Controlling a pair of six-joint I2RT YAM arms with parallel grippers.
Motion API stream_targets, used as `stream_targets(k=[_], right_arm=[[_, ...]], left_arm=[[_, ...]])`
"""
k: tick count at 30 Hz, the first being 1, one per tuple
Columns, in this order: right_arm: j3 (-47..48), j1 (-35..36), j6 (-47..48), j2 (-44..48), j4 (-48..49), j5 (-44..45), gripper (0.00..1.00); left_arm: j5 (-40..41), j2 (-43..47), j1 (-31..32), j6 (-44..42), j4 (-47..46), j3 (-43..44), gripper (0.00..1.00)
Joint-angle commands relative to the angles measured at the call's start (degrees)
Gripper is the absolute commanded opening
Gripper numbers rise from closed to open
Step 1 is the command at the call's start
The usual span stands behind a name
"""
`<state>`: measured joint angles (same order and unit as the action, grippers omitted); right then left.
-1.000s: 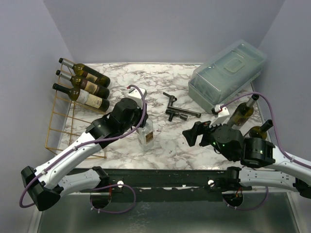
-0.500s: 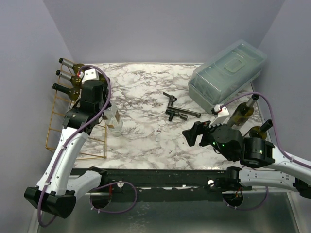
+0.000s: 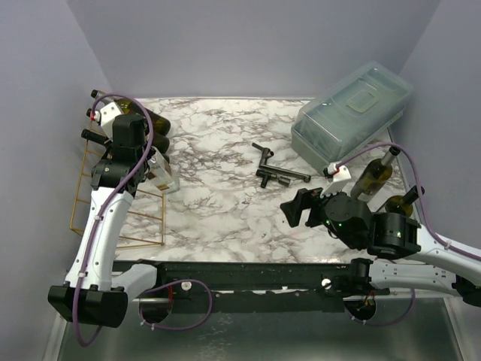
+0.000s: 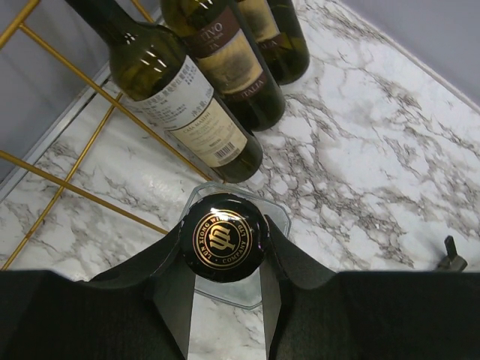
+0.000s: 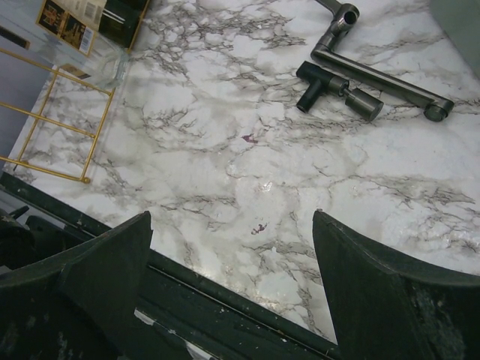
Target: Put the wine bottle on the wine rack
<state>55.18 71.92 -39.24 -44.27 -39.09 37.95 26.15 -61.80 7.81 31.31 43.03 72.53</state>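
Gripping one clear wine bottle at its black cap, the left hand holds it just beside the gold wine rack bearing three bottles. The right hand gapes, near two upright bottles.

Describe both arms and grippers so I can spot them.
Left arm and right arm: white links, black joints, a purple cable looping along each. Left gripper and right gripper: black wedge-shaped fingers, white block at the wrist. Green light on the right arm.
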Motion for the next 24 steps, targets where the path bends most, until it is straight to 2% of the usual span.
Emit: stream_targets(k=[1, 10, 24], right_arm=[[-0.55, -0.01, -0.85, -0.77, 0.50, 1.95, 0.91], [-0.59, 0.02, -0.73, -1.77, 0.82, 1.69, 0.91], [-1.10, 0.02, -0.68, -2.15, 1.52, 1.37, 0.91]], left_arm=[[4.86, -0.36, -2.95, 3.97, -5.15, 3.56, 0.00], [-0.44, -3.67, -10.44, 4.75, -6.95, 3.59, 0.00], [-3.44, -5.83, -15.65, 6.23, -8.55, 0.63, 0.00]])
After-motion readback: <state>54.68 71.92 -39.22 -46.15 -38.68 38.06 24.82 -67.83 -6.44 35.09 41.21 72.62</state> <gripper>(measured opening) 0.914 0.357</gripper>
